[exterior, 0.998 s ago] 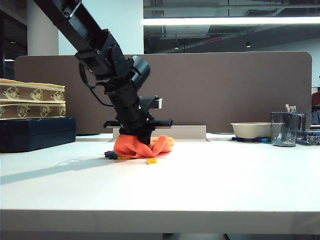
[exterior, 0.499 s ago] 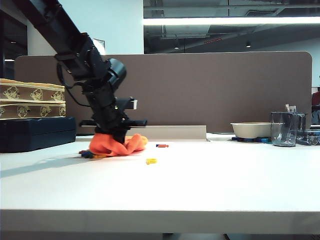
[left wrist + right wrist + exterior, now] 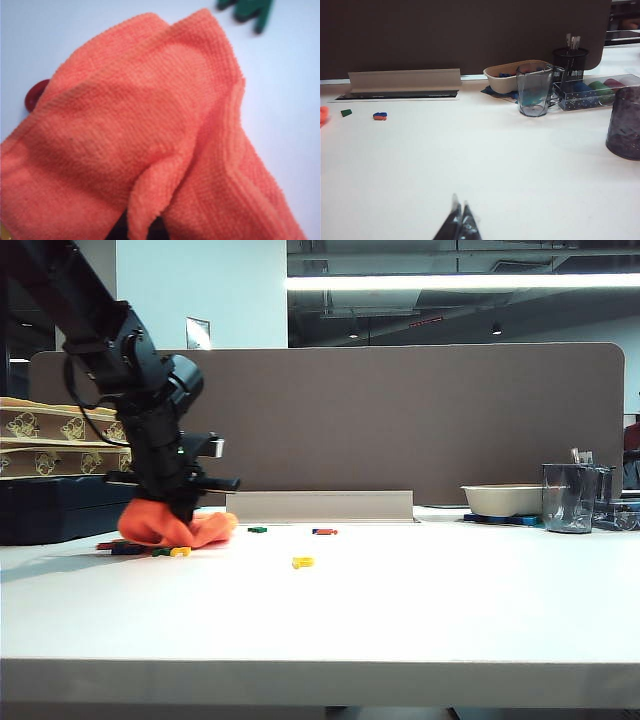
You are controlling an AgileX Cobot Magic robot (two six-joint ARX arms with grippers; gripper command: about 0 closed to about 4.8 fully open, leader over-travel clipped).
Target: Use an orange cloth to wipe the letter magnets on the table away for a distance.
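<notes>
The orange cloth (image 3: 175, 528) lies bunched on the white table (image 3: 400, 610) at the left, and my left gripper (image 3: 180, 508) presses down on it, shut on its top. In the left wrist view the orange cloth (image 3: 140, 140) fills the picture and hides the fingers. A green letter magnet (image 3: 252, 10) and a red one (image 3: 34, 95) peek out beside it. Several magnets (image 3: 135, 548) lie at the cloth's front edge. A yellow (image 3: 302, 562), a green (image 3: 257, 530) and a red-blue magnet (image 3: 323, 532) lie apart to its right. My right gripper (image 3: 460, 210) is shut, hovering low over bare table.
A dark blue case (image 3: 70, 505) with two stacked boxes (image 3: 60, 445) stands just left of the cloth. A grey rail (image 3: 320, 506) runs along the back. At the right are a bowl (image 3: 500, 500), a glass cup (image 3: 534, 92), a dark tumbler (image 3: 625, 122) and a clear box (image 3: 595, 90).
My left arm has swept the cloth leftward across the table, dragging several magnets with it. The yellow, green and red-blue magnets stayed behind, now uncovered.
</notes>
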